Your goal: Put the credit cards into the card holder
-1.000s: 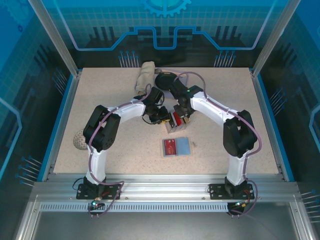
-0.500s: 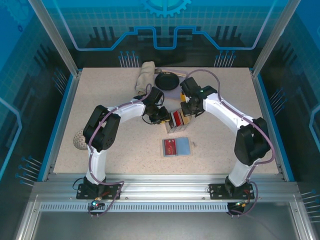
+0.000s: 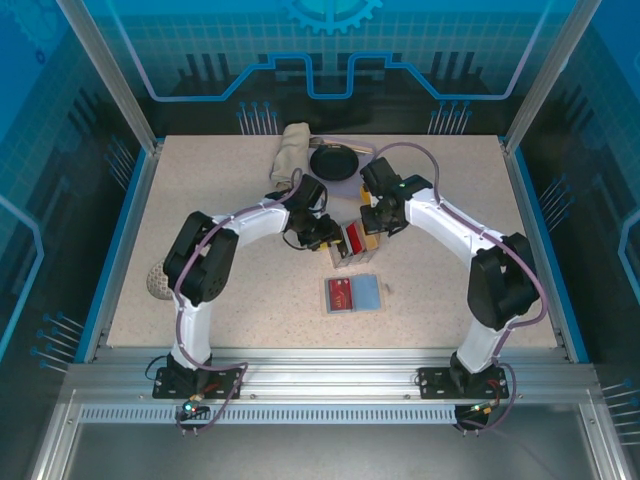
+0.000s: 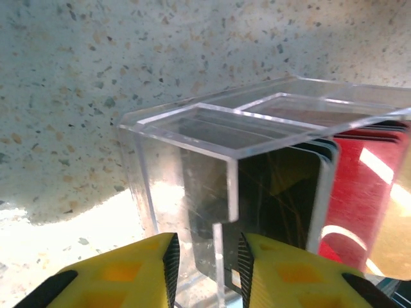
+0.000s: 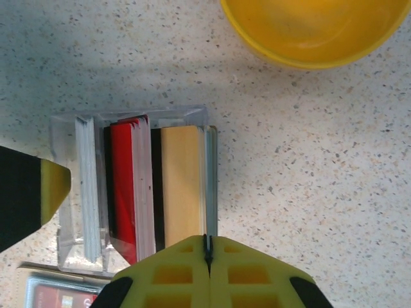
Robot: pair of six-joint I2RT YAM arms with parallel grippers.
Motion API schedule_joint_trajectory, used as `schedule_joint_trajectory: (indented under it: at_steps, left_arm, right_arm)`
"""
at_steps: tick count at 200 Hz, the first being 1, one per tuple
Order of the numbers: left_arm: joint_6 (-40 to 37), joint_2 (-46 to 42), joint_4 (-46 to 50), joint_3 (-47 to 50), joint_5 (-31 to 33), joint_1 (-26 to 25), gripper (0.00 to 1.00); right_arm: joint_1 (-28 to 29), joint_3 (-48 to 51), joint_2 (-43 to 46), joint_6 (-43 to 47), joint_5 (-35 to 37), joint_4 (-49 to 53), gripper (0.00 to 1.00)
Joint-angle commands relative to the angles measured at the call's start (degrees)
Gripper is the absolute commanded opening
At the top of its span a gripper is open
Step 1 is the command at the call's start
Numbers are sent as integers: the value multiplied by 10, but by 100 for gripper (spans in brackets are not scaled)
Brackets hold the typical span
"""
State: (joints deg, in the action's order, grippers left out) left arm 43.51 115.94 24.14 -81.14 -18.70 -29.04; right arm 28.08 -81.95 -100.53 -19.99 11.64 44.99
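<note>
Vs 1 s back: R arm's elbow has swung out right, R gripper (image 5: 207, 247) has shifted slightly right at the box (image 5: 128, 114), and L gripper (image 4: 207, 256) has eased apart. Top view: holder (image 3: 353, 294) lies open on the table nearer the bases, apart from the box, w/ a red card (image 3: 341, 294) in its left half. R wrist: jaws shut, nothing seen between; yellow bowl (image 5: 314, 32) nearby. L wrist: jaws narrow, straddling a clear box wall, not pinching it. In box, upright: cards (image 5: 125, 186), i.e. white stack, red, black, tan.
</note>
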Motion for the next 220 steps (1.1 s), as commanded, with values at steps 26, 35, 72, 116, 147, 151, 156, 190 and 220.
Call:
schedule_joint_trajectory:
  at_steps: [26,35,72,116,147,151,156,190,220]
  left_arm:
    - [-8,-50,20,18,3,-4,38]
    - [-7,-57,22,22,10,-4,40]
    - [-4,-112,15,53,33,-4,44]
    - [51,-215,-119,153,-36,4,53]
    - [123,-259,-283,224,-137,9,61]
    - [132,-261,-305,231,-148,9,61]
    - [149,-261,-329,238,-160,10,62]
    - [246,-244,-506,286,-202,6,64]
    - [270,-219,-568,274,-221,-3,64]
  right_arm:
    - [1,9,20,-16,8,12,4]
    - [3,7,32,-12,27,16,4]
    - [0,23,97,-15,50,10,4]
    - [-41,137,230,-87,-181,-115,2]
    - [-83,247,316,-207,-336,-266,3]
    - [-86,255,322,-217,-345,-276,3]
    - [-90,265,329,-230,-356,-288,3]
    - [-97,308,348,-292,-406,-355,4]
    - [-97,312,339,-309,-429,-376,4]
